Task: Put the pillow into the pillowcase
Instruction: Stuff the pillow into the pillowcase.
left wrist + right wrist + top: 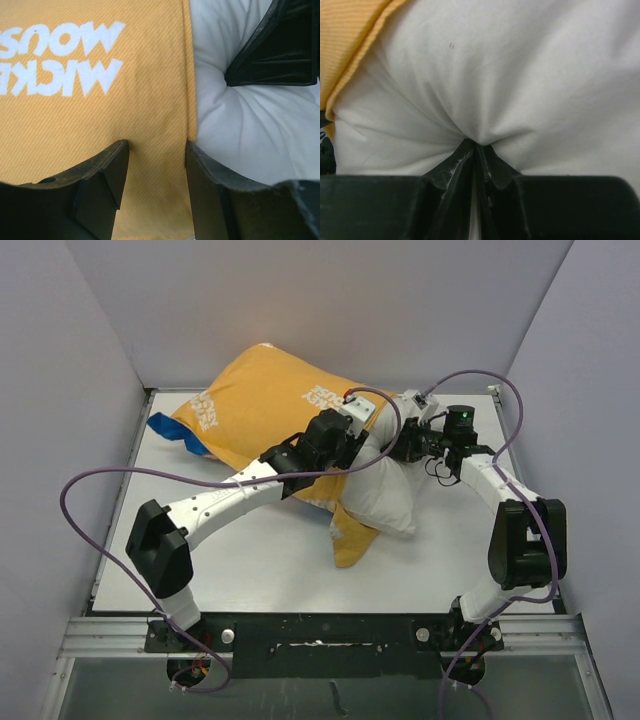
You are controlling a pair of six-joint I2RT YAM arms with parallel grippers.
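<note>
The stuffing step is judged to be in hand and well along: the pillowcase (255, 400) is laid mustard side up across the far left and middle of the table (250, 555), with a blue corner shown at its left end; most of the pillow (385, 490) is judged to be inside it, only a white end being left bulging from the opening towards the near right; the right pincer (476, 147) is pressed together on a puckered fold of that white end; the left pincer (156, 155) is held spread part-way astride the case's hem, one finger over yellow cloth and the other at the edge of the white, with nothing seen to be pinched; for the next move, the hem would need to be gripped and drawn towards the near right while the exposed end is pushed towards the far left, a bunched hem being the likely snag.
</note>
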